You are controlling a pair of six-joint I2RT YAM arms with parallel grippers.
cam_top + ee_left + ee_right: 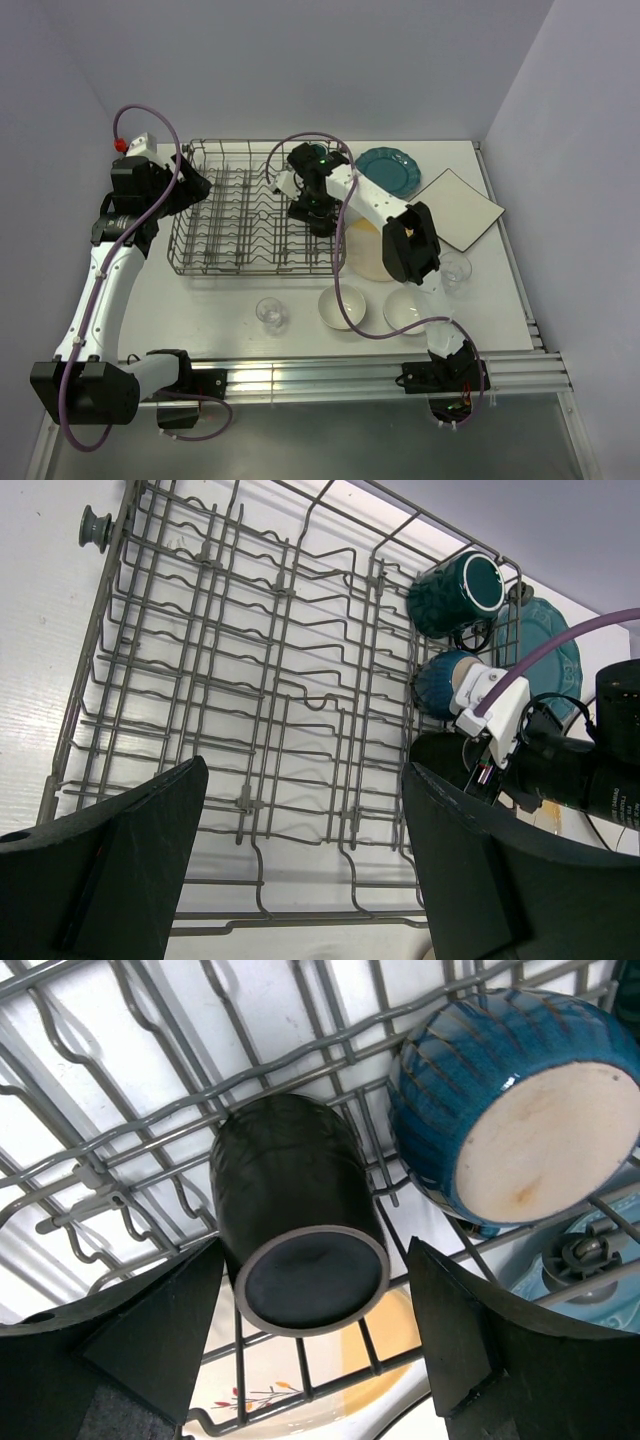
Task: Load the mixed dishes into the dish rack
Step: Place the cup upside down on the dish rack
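hovering over the right end of the dish rack (240, 215), the right claw (315, 1260) has its fingers (140, 1345) spread, with a black mug (290, 1180) sitting between them. from the wrist view the mug shows its flat base to the camera and rests on the rack's wires. a thin gap shows on each side of it, so the claw frames the mug without pinching it. just beside it, toward the rack's corner, a blue mug (510, 1100) stands mouth down with its pale unglazed base up.

the left claw (305, 770) hangs above the other end of the rack, spread wide and holding nothing, bare tines below it. past its fingers (110, 870) i can see a teal mug (455, 595) upside down in the far right corner of the rack, base toward the camera, next to the blue mug. a small roller (95, 525) sticks out at the rack's far left corner.

the other dishes are on the desk (200, 310) outside the rack. the teal scalloped plate (390, 170) lies just past the rack's right end, and the white square plate (458, 208) is to the right of it. the yellow-cream plate (365, 255) lies partly under the right arm, its edge showing beneath the rack wires. nearer the arm bases sit a white bowl (342, 307) and a second white bowl (405, 308), side by side. one clear glass (271, 313) stands left of them and another glass (455, 270) to the right.
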